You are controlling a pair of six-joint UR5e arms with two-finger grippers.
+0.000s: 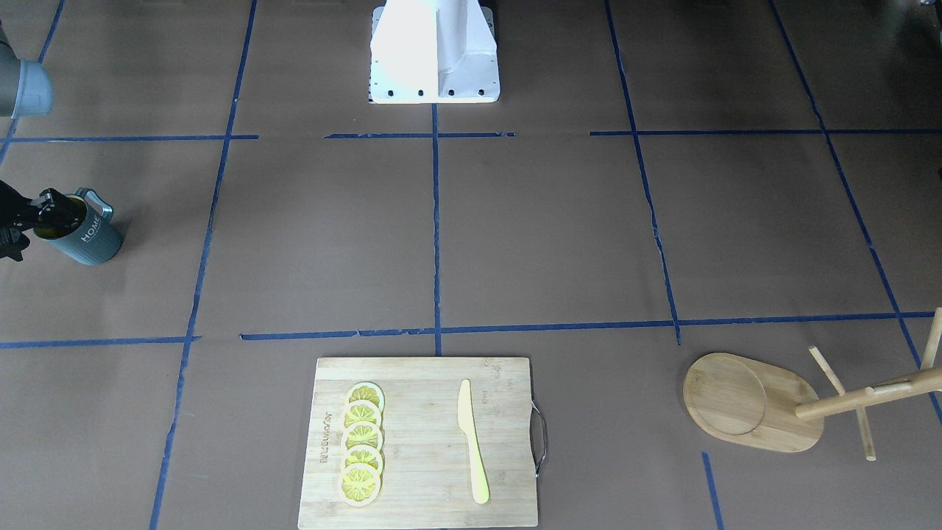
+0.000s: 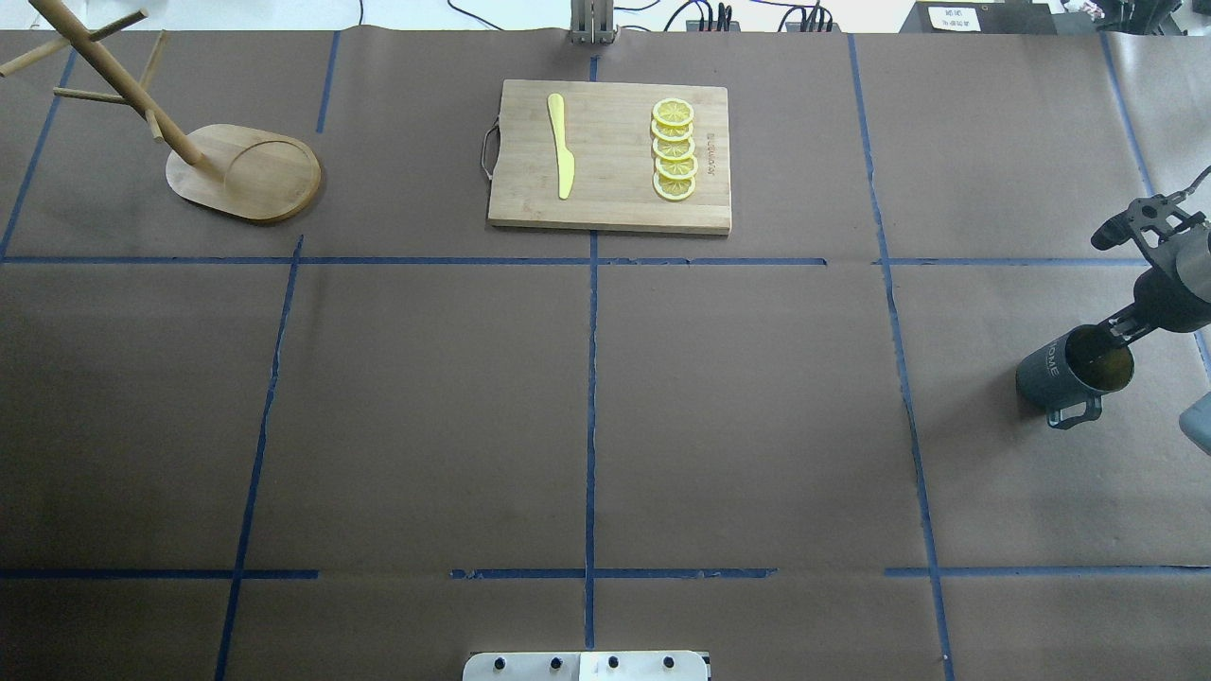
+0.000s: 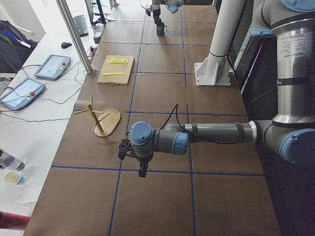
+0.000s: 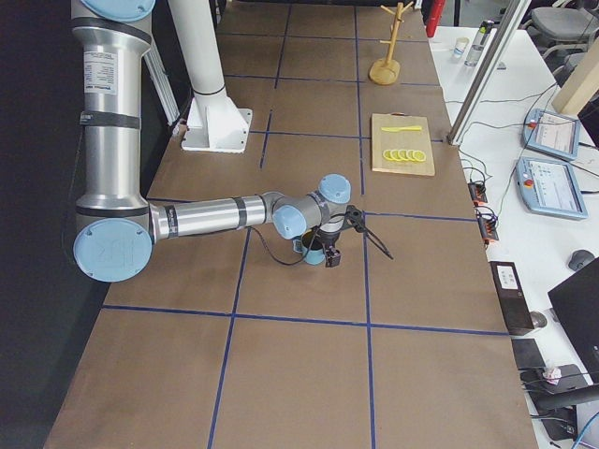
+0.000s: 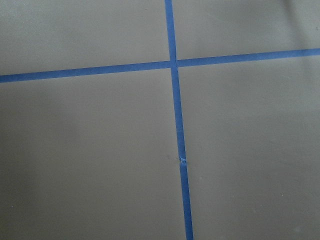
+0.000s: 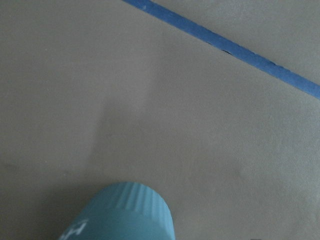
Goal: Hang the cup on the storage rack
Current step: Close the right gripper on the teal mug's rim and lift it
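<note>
The cup (image 2: 1058,368), dark blue-grey with yellow inside and white "HOME" lettering, is at the table's far right in the overhead view, tilted, handle toward the robot. It also shows in the front view (image 1: 90,237) and, from above, in the right wrist view (image 6: 125,215). My right gripper (image 2: 1119,329) is closing on its rim, one finger inside the cup. The storage rack (image 2: 248,172), a bamboo mug tree with an oval base, stands upright at the far left corner, bare; it also shows in the front view (image 1: 751,401). My left gripper (image 3: 141,168) hangs over the table's left end; I cannot tell if it is open.
A wooden cutting board (image 2: 615,194) lies at the far middle with several lemon slices (image 2: 674,151) and a yellow knife (image 2: 561,147) on it. The robot's white base (image 1: 434,51) stands at the near middle edge. Blue tape lines cross the brown table.
</note>
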